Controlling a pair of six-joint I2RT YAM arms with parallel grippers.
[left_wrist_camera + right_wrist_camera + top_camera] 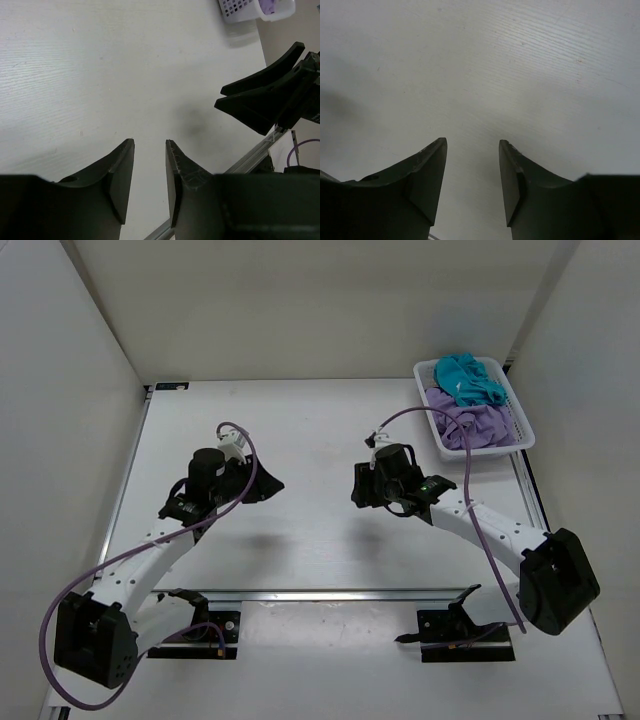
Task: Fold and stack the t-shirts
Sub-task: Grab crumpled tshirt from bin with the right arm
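Overhead, one flat white table (320, 430) carries two black-and-white robot arms, the left arm (150, 550) and the right arm (490, 525). One white plastic mesh basket (488, 453) sits at two o'clock, in the far right corner. Two crumpled, unfolded shirts fill it: a teal t-shirt (465, 378) at its far end, touching a light lavender t-shirt (470, 425) nearer. The left gripper (150, 150) has a narrow gap between its jaws and holds nothing. The right gripper (472, 147) is wider apart, also empty. Both hover over bare tabletop.
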